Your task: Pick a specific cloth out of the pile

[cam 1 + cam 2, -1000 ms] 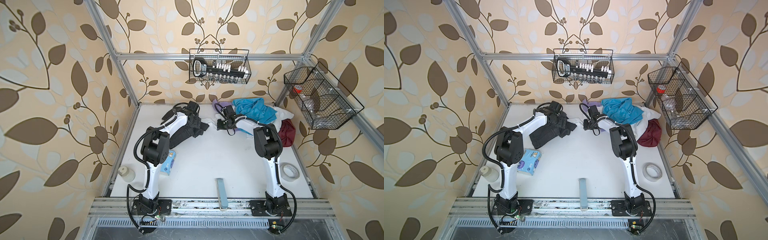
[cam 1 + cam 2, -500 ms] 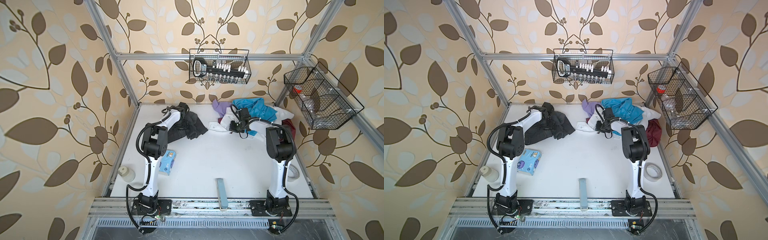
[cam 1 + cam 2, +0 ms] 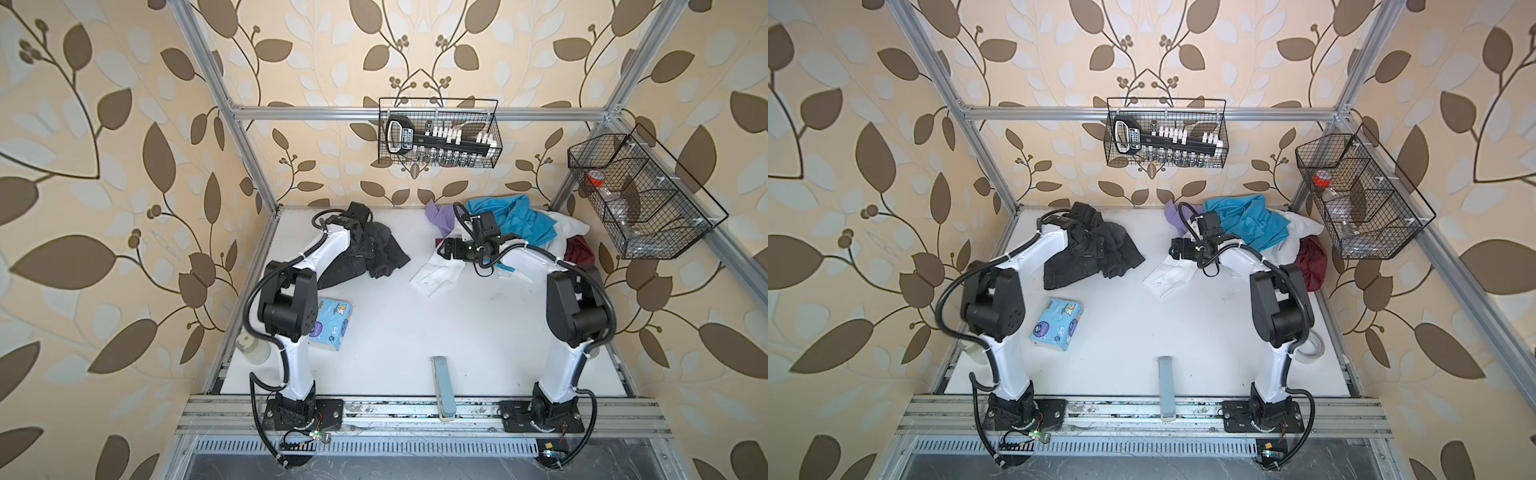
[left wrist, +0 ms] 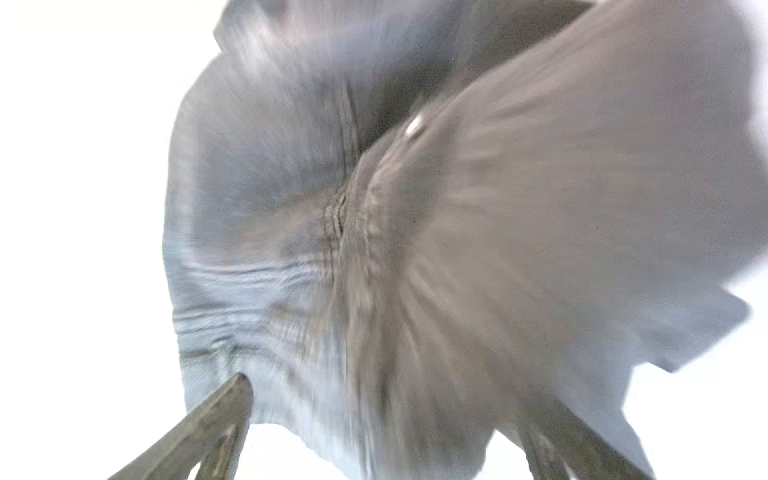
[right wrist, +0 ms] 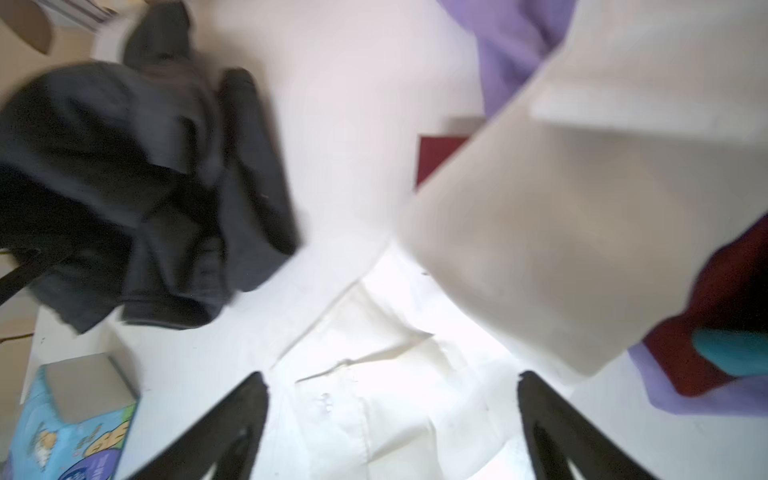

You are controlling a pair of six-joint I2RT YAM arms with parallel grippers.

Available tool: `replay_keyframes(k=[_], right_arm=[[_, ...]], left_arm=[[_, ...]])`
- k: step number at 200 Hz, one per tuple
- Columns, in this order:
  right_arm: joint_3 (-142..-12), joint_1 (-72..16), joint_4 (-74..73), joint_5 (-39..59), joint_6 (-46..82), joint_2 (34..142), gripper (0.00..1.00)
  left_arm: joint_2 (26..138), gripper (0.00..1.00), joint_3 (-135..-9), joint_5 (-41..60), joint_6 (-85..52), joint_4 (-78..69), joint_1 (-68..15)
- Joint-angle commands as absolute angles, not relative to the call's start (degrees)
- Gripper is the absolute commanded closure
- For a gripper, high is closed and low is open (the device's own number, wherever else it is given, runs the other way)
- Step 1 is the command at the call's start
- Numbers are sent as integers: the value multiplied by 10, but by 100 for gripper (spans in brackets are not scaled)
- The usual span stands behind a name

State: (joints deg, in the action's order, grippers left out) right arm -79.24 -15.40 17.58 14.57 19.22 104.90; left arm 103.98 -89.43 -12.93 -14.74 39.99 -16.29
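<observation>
The cloth (image 3: 376,259) (image 3: 1096,259), dark charcoal with seams, lies crumpled at the back left of the table, apart from the pile (image 3: 515,222) (image 3: 1250,224) of turquoise, white, maroon and lilac clothes at the back right. My left gripper (image 4: 386,407) (image 3: 362,230) is right over the cloth (image 4: 332,232), fingers spread wide, with blurred fabric between them. My right gripper (image 5: 390,378) (image 3: 444,249) (image 3: 1174,247) hangs open above a white garment (image 5: 374,415) (image 3: 436,276) that trails from the pile toward the middle.
A light-blue tissue pack (image 3: 330,320) lies beside the left arm. A grey-blue bar (image 3: 442,386) sits at the front edge, a bottle (image 3: 253,349) at the left edge and a tape roll (image 3: 1438,347) behind the right arm. Wire baskets (image 3: 438,137) (image 3: 636,199) hang on the walls.
My left gripper has shifted left at the back with the dark cloth. My right gripper swung right toward the pile, came back left and has opened; the white garment lies spread below it.
</observation>
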Motion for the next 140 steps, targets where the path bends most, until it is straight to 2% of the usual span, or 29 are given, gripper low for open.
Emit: replay_keyframes(k=[1,46,61,85,99,114,140], right_arm=[[-785,-154,164,120,187,960,1],[-688,-152,199,30,159,784,0],[-588,-150,145,-26,131,710,0],[-422,-133,10,-58,72,607,0],[-332,-121,-89,-47,32,574,0],[-241,-116,-197,-71,-5,564,0],[-164,-92,-353,-102,-32,621,0]], left_arm=[[879,1,-850,-156,-138,339,-171],[567,1,-614,-80,-56,232,-171],[481,1,-505,-111,-43,170,-171],[388,1,-323,-137,-11,31,-171],[376,1,-245,-169,-27,-69,-171],[410,1,-203,-215,-44,-135,-171],[556,1,-192,-241,34,-226,-171]])
